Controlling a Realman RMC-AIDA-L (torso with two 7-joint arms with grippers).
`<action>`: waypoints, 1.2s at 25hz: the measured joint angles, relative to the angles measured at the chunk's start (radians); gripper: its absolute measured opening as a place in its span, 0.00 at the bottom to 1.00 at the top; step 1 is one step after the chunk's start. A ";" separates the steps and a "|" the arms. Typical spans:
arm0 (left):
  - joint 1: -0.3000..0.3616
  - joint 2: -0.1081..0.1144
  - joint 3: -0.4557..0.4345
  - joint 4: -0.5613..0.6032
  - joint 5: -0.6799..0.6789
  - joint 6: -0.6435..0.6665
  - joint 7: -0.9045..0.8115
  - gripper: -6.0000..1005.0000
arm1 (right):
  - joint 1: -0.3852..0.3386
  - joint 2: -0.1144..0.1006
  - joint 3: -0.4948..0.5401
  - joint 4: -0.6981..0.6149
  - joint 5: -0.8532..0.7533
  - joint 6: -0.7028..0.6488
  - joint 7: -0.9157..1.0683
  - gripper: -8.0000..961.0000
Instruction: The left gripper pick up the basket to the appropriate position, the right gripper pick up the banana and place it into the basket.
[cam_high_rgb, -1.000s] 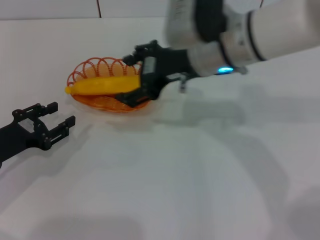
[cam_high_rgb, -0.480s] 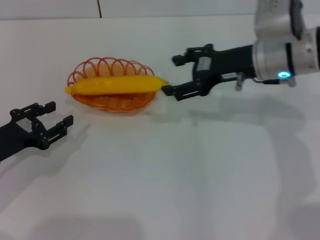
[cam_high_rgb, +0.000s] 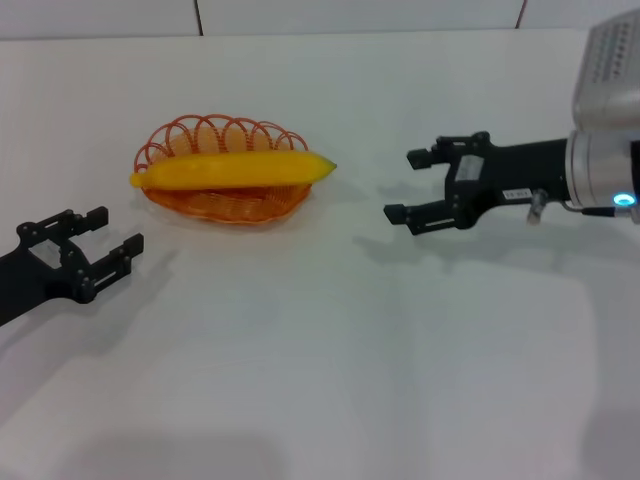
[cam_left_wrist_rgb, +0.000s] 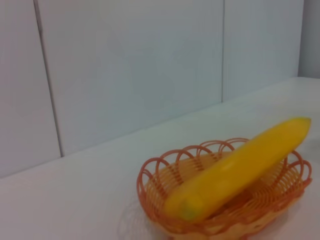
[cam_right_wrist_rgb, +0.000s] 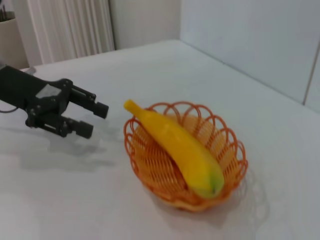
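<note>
The banana (cam_high_rgb: 232, 170) lies lengthwise across the basket (cam_high_rgb: 225, 205) on the worktop (cam_high_rgb: 320, 350), both tips overhanging the rim; the right pincer (cam_high_rgb: 412, 186) gapes empty nearby, the left pincer (cam_high_rgb: 108, 238) likewise; a nudge might roll it out.

Wire basket (cam_high_rgb: 225, 200); smooth banana (cam_high_rgb: 232, 170)

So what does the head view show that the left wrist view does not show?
Only the head view shows the two claws: the left claw open near the table's left edge, and the right claw open to the right of the basket, both empty. Both views show the panelled wall behind the table. Both show the banana lying across the orange wire basket, its ends over the rim.
</note>
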 joint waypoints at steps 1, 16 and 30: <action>0.001 0.000 0.000 0.000 0.000 0.000 0.000 0.59 | -0.007 0.000 0.001 0.000 0.000 0.000 0.000 0.91; 0.004 0.000 0.000 0.001 0.000 0.000 0.000 0.59 | -0.039 0.001 0.003 0.008 -0.014 -0.012 -0.004 0.91; 0.004 0.000 0.000 0.001 0.000 0.000 0.000 0.59 | -0.050 -0.007 0.014 0.009 -0.017 -0.012 -0.003 0.91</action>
